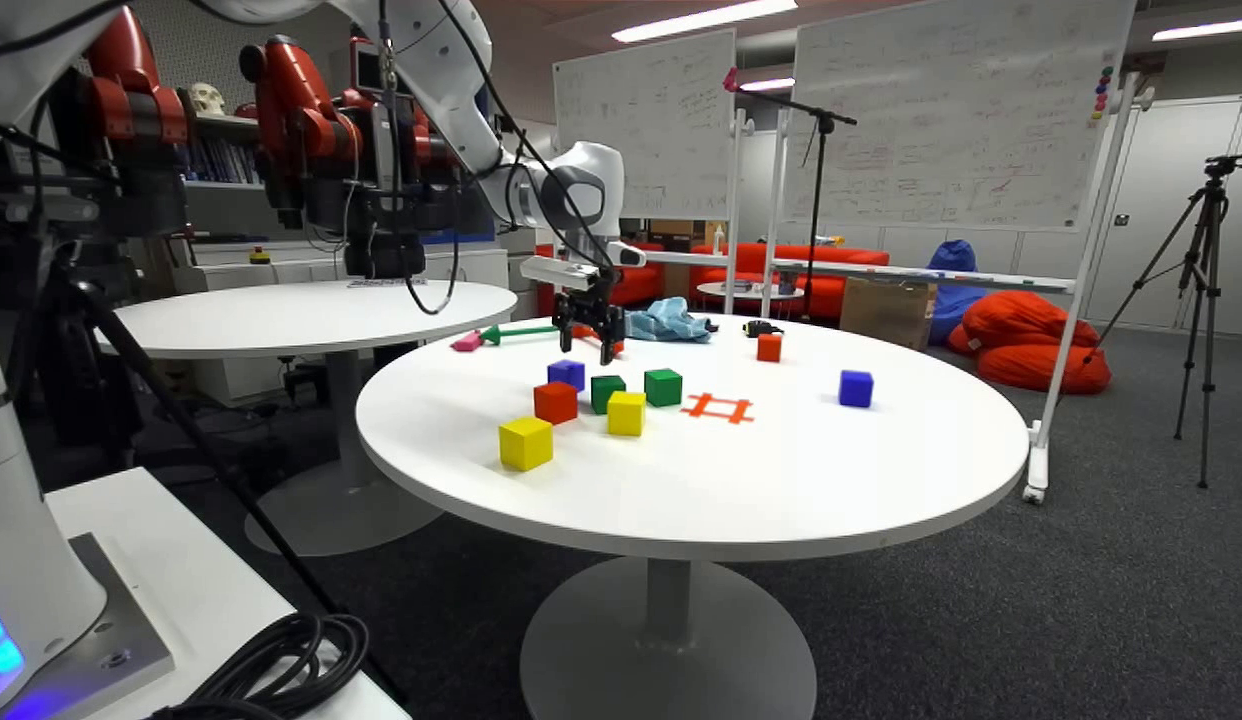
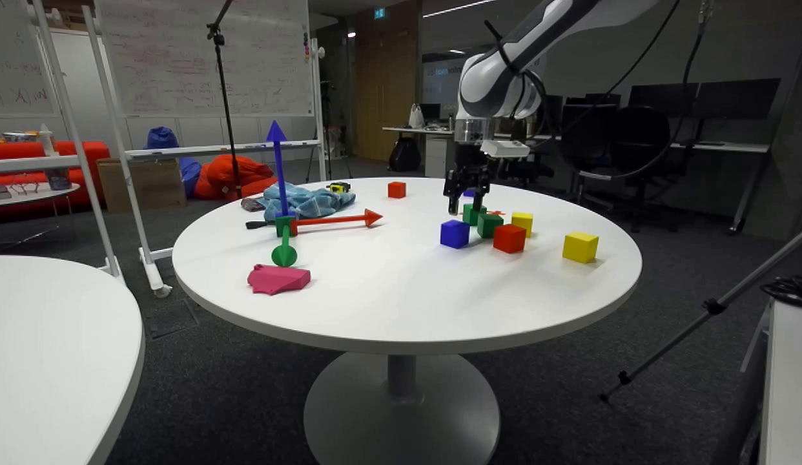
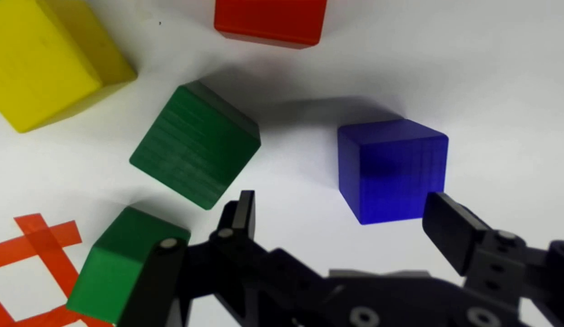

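My gripper [image 3: 340, 194] hangs above the white table with its fingers wide apart and nothing between them. Nearest to it is a blue cube [image 3: 400, 177], just ahead of the right finger in the wrist view, which overlaps its lower corner; contact cannot be made out. A dark green cube [image 3: 195, 145] lies beyond the left finger, and a second green cube [image 3: 109, 281] is partly hidden by that finger. Farther up are a yellow cube [image 3: 37, 68] and a red cube [image 3: 270, 18], both cut by the frame. In both exterior views the gripper [image 1: 586, 356] stands over this cluster.
Crossed orange tape [image 1: 719, 407] marks the round table [image 1: 781, 500]. Another yellow cube [image 2: 580, 247], a second blue cube [image 1: 856, 389] and a small red cube [image 1: 769, 347] lie apart. An upright arrow-axes model [image 2: 285, 226], a pink piece [image 2: 278, 279] and a blue cloth [image 2: 310, 202] occupy one side.
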Robot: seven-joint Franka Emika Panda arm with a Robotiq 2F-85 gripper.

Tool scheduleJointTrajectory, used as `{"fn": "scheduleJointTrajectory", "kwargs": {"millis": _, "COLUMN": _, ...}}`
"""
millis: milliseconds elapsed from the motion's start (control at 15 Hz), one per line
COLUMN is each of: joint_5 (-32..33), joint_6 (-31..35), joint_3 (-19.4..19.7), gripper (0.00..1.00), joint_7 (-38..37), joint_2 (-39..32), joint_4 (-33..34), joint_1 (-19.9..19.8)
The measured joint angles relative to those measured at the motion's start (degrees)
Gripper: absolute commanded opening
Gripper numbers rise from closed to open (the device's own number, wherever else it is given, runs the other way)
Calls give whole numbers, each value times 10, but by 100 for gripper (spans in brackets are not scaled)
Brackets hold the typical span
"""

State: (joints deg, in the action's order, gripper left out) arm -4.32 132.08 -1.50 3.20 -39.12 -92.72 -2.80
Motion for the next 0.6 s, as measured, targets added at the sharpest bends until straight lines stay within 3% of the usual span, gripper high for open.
{"fn": "scheduleJointTrajectory", "kwargs": {"millis": 600, "joint_5": 14, "joint_6": -76, "joint_3": -4, "gripper": 100, "joint_7": 14, "joint_2": -18, "joint_4": 58, "joint_1": 13}}
